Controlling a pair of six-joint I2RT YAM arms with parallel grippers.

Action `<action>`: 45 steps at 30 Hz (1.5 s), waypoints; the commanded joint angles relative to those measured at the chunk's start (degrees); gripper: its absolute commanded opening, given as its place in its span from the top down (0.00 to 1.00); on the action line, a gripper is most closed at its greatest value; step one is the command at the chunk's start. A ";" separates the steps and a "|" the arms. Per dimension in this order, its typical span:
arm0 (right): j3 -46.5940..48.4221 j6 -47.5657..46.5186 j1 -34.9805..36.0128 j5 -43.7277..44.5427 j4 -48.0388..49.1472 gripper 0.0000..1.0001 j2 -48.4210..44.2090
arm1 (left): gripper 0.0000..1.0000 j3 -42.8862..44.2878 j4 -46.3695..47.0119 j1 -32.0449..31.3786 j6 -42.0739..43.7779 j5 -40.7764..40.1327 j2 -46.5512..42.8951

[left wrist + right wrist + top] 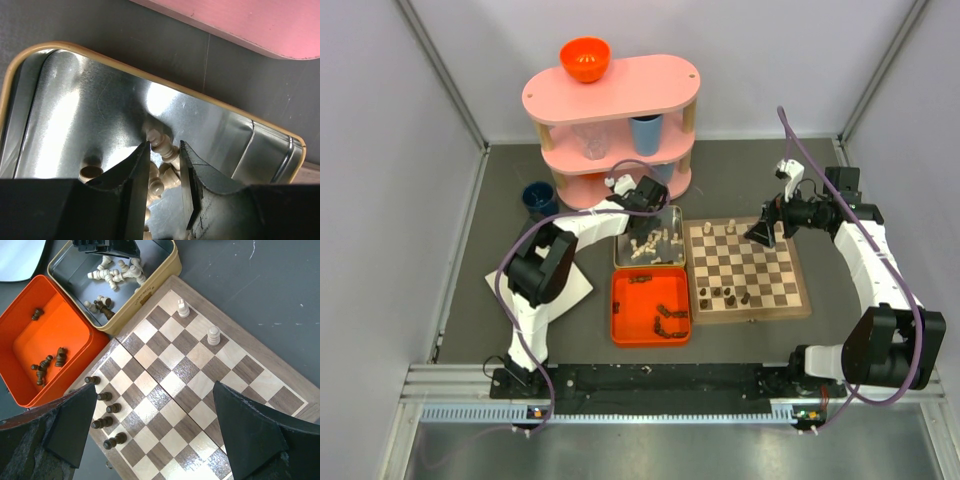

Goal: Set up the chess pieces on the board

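Left wrist view looks down into the tin point(75, 100), where the left fingers point(135, 185) stand close on either side of a cream piece point(161, 144) lying on the metal floor. I cannot tell whether they already pinch it. Other cream pieces point(167, 181) lie heaped just beneath them.

From above, the tin sits mid-table, just left of the board point(770, 313). The tray point(617, 310) lies beside it toward the near edge and holds loose dark pieces point(665, 318). In the right wrist view the right fingers point(250, 435) are spread wide and empty, hovering over the board near its far edge.

The board is barely set. Two cream pieces point(183, 307) stand on its far row, and a short row of dark pieces point(104, 396) stands along its near side.

The step in hand looks like fetching one more cream piece from the tin for the far row. The task is at an early stage, with most pieces still in the tin and the tray.

The next move calls for a firm pinch and a straight lift clear of the tin wall. The piece then goes across to an empty far-row square, where it must stand upright. It lies on its side now, so it may come up tilted. The right arm hangs over that same row and may need to give way.
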 commanded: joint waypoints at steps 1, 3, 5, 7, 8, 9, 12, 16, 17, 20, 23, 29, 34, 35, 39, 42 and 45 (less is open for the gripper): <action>0.25 -1.06 -0.30 -0.43 1.53 0.01 -1.73 | 0.65 1.81 2.68 -0.16 -1.04 -1.60 1.11; 0.25 -1.06 -0.30 -0.43 1.44 0.01 -1.81 | 0.64 1.90 2.86 -0.16 -0.95 -1.51 1.37; 0.25 -1.06 -0.30 -0.43 1.44 0.01 -1.73 | 0.64 1.99 3.30 -0.16 -0.95 -1.16 1.64; 0.25 -1.06 -0.30 -0.43 1.44 0.01 -1.81 | 0.64 2.07 3.38 -0.16 -0.95 -0.81 2.07; 0.25 -1.06 -0.30 -0.43 1.53 0.01 -1.81 | 0.64 1.99 3.56 -0.16 -0.95 -0.64 2.08; 0.25 -1.06 -0.30 -0.52 1.44 0.01 -1.90 | 0.64 1.90 3.56 -0.16 -1.04 -0.64 2.16; 0.25 -1.06 -0.30 -0.52 1.35 0.01 -1.99 | 0.67 1.37 3.65 -0.16 -1.04 -0.64 2.08; 0.25 -1.14 -0.30 -0.52 1.35 0.01 -2.08 | 0.78 0.15 4.96 -0.16 0.27 -0.46 0.59; 0.25 -1.06 -0.30 -0.52 1.35 0.01 -2.08 | 0.83 -0.12 5.66 -0.07 0.54 -0.20 0.23; 0.25 -1.06 -0.30 -0.52 1.35 0.01 -2.16 | 0.88 -1.52 6.98 0.02 2.12 0.33 -1.70; 0.25 -1.06 -0.30 -0.61 1.35 0.01 -2.16 | 0.93 -3.02 9.00 -0.07 4.14 1.12 -3.98; 0.16 -1.06 -0.30 -1.22 1.35 0.01 -2.16 | 0.97 -7.06 13.22 -0.07 9.32 1.82 -9.17; 0.07 -0.97 -0.30 -2.98 1.26 0.01 -1.99 | 0.97 -12.68 20.50 0.28 15.74 5.33 -14.09; -0.02 -0.80 -0.30 -3.41 1.35 0.01 -1.90 | 0.97 -13.30 21.30 0.28 16.36 5.69 -14.70; -0.10 0.00 0.13 -7.80 1.35 0.01 -0.68 | 0.99 -16.55 24.37 0.37 19.79 7.53 -17.69; -0.28 0.26 2.41 -9.74 1.26 0.01 0.21 | 1.00 -19.27 27.54 0.46 21.63 9.56 -20.06; -0.19 0.00 7.06 -9.66 1.44 0.01 1.44 | 1.00 -23.65 32.90 0.55 23.56 12.45 -23.13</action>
